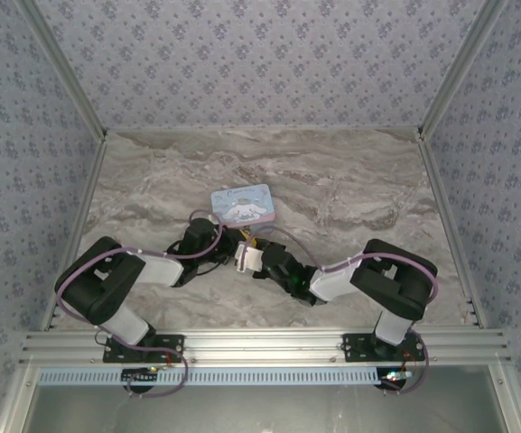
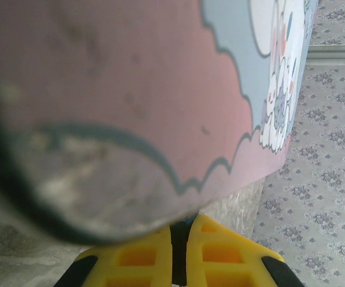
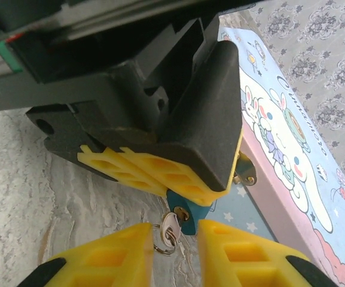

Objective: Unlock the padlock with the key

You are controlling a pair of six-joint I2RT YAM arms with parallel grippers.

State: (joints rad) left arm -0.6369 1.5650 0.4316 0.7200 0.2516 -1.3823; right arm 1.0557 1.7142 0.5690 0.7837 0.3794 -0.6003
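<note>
The padlock [image 3: 191,214], a small teal body with a brass keyhole, hangs at the front edge of the cartoon tin. My left gripper [image 3: 187,194] is shut on its upper part, and its yellow fingers [image 2: 142,257] stand nearly together under the tin. The key [image 3: 171,227], small and silvery on a wire ring [image 3: 160,244], sits in the keyhole. My right gripper [image 3: 173,232] is open, with one yellow finger on each side of the key. A gap shows on both sides of the key. In the top view the two grippers meet just below the tin, left [image 1: 231,249] and right [image 1: 253,258].
The light-blue and pink cartoon tin [image 1: 242,205] lies flat on the marble table [image 1: 350,180], right behind both grippers. Its brass clasp [image 3: 244,174] sticks out beside the padlock. Patterned walls [image 1: 260,54] close in the back and both sides.
</note>
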